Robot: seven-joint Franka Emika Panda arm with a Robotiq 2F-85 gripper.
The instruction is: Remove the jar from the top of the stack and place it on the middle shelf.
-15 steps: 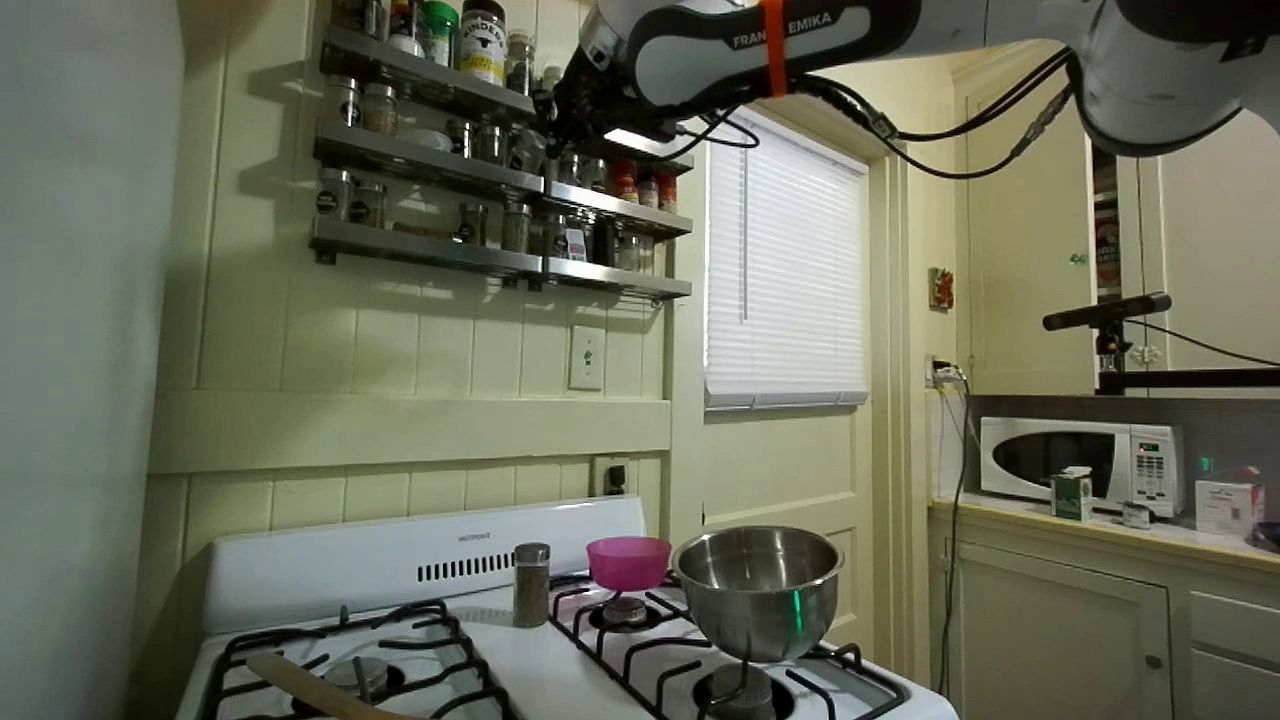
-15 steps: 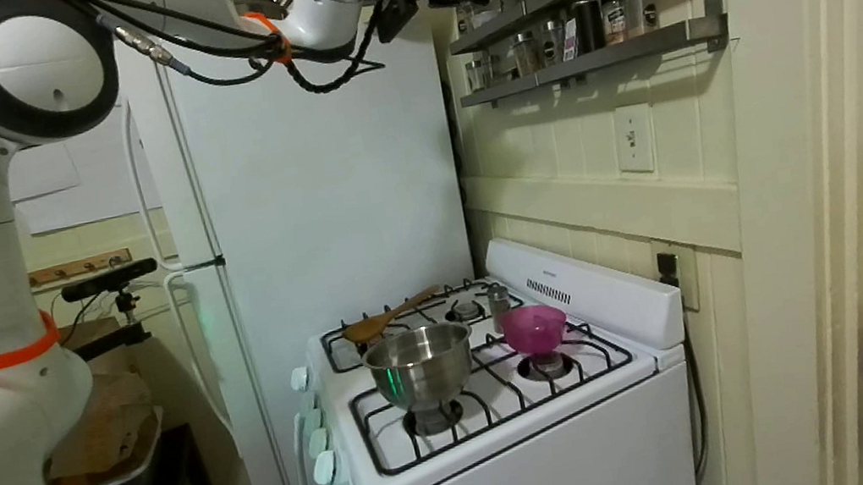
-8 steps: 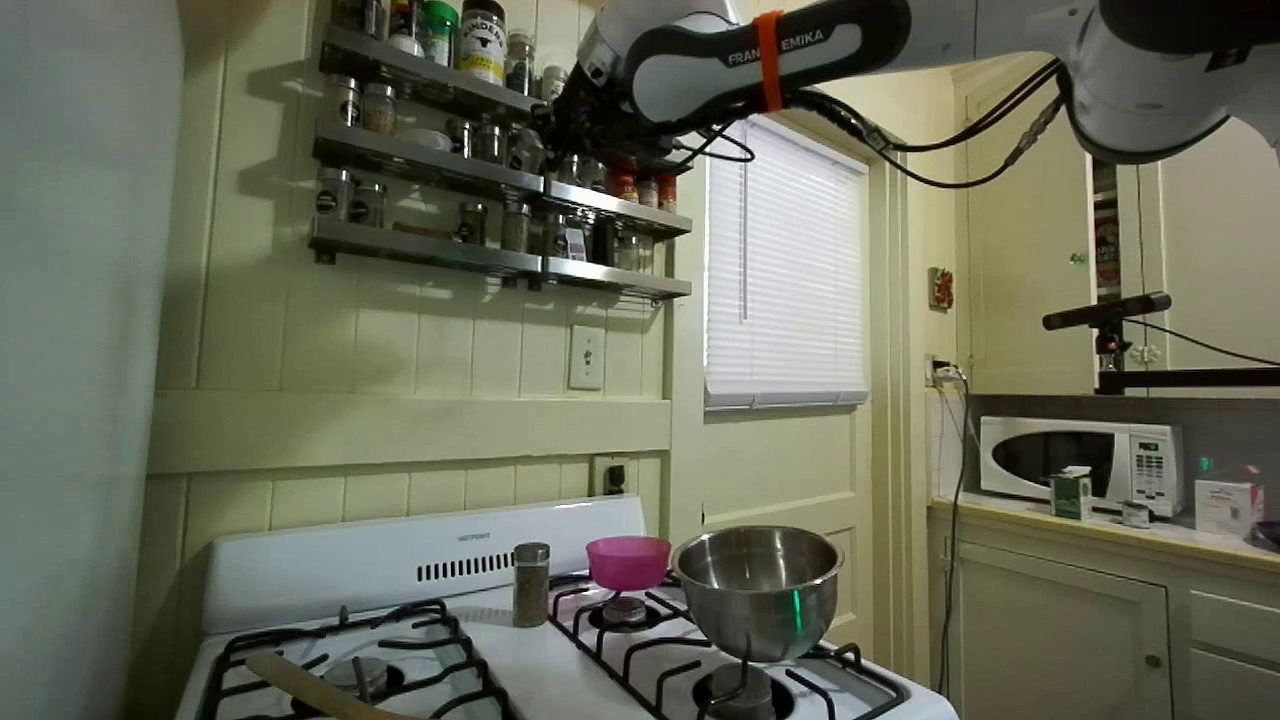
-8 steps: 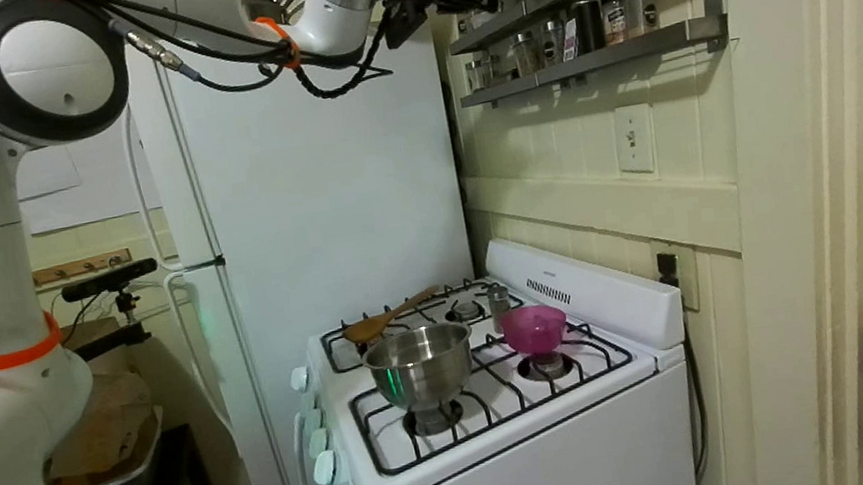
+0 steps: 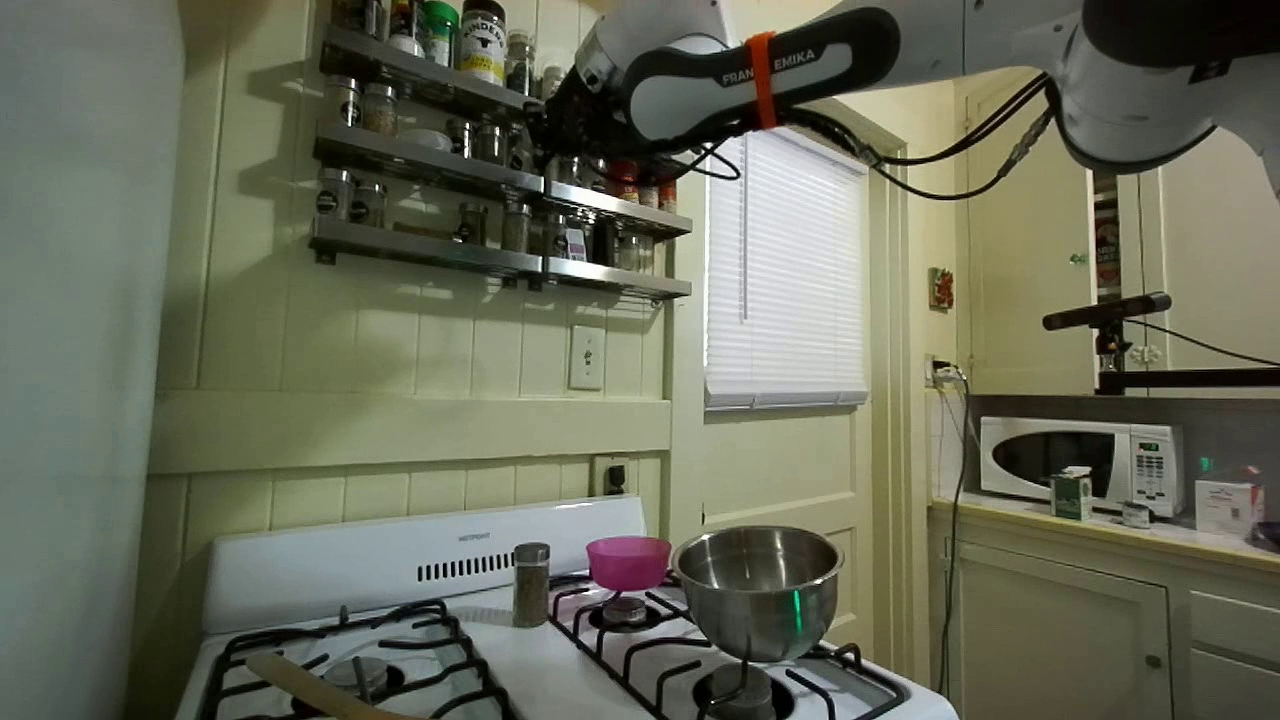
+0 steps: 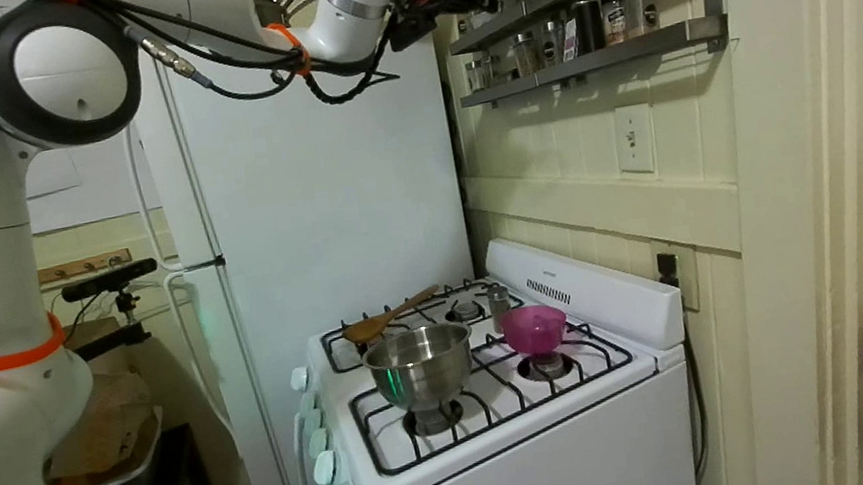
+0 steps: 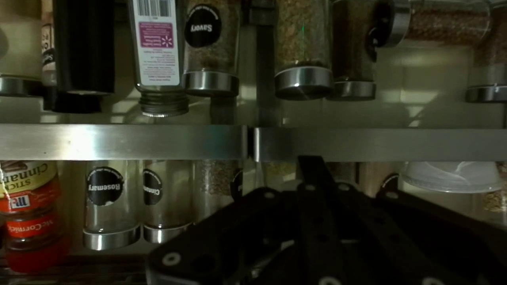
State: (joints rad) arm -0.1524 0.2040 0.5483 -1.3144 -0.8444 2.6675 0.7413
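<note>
Greyish see-through cylindrical jar (image 5: 531,590) is stood cap-up on white stove (image 5: 560,670), long axis vertical; black two-finger gripper (image 7: 311,161) pressed together.

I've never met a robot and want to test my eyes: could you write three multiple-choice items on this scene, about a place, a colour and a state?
1. Where does the steel bowl sit?
A) In the microwave
B) On the floor
C) On the stove

2. What colour is the smaller bowl?
A) Pink
B) Green
C) Black

3. How do the jaws stand on the gripper, the robot's pincer?
A) Wide open
B) Shut
C) Clamped on a spoon

1: C, as both exterior views show it resting there.
2: A, as its pink is plain in both exterior views.
3: B, as the wrist view shows them meeting at one tip.
</note>
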